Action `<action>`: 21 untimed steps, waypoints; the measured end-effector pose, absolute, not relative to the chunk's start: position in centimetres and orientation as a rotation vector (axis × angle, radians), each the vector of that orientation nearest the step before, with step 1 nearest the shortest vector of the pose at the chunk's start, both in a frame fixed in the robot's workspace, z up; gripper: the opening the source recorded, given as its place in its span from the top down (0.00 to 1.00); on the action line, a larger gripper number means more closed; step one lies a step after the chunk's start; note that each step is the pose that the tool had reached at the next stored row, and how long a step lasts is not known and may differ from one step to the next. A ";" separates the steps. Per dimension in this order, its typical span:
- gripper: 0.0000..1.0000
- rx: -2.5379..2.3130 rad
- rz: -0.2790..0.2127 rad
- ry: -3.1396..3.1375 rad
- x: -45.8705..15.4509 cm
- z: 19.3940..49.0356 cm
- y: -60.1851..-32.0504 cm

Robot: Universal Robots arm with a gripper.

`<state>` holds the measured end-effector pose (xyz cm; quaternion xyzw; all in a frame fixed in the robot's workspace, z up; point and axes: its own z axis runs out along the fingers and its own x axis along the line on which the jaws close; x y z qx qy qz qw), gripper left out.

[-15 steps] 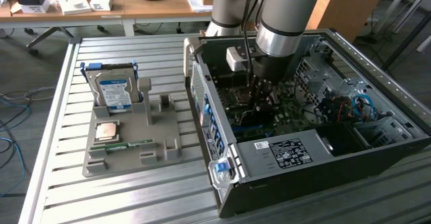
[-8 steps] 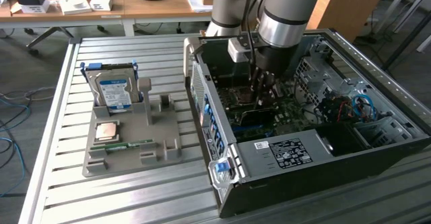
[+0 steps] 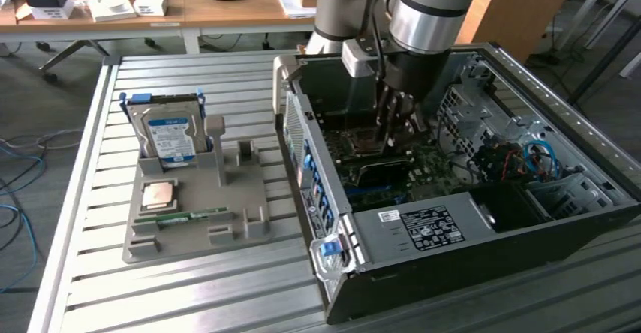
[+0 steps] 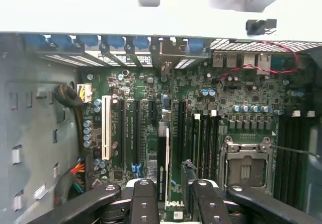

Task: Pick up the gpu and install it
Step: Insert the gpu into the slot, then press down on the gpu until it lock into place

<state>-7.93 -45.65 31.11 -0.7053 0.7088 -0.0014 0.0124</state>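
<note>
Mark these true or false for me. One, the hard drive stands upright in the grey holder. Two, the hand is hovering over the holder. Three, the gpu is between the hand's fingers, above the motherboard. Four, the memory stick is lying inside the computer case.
1. The hard drive stands upright in the grey holder. True.
2. The hand is hovering over the holder. False: the hand reaches down inside the open computer case.
3. The gpu is between the hand's fingers, above the motherboard. True; it is seen edge-on in the wrist view.
4. The memory stick is lying inside the computer case. False: the memory stick lies flat on the holder, outside the case.
</note>
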 end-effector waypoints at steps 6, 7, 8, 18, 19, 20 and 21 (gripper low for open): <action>0.67 -2.198 -0.005 2.209 -7.9 31.4 -45.6; 0.67 -2.198 -0.005 2.209 -7.8 31.4 -45.6; 0.67 -2.199 -0.005 2.209 -7.7 31.4 -45.6; 0.67 -2.198 -0.005 2.209 -7.6 31.4 -45.6; 0.67 -2.198 -0.005 2.209 -7.6 31.4 -45.6; 0.67 -2.198 -0.005 2.209 -7.6 31.4 -45.6; 0.67 -2.198 -0.005 2.209 -7.6 31.4 -45.6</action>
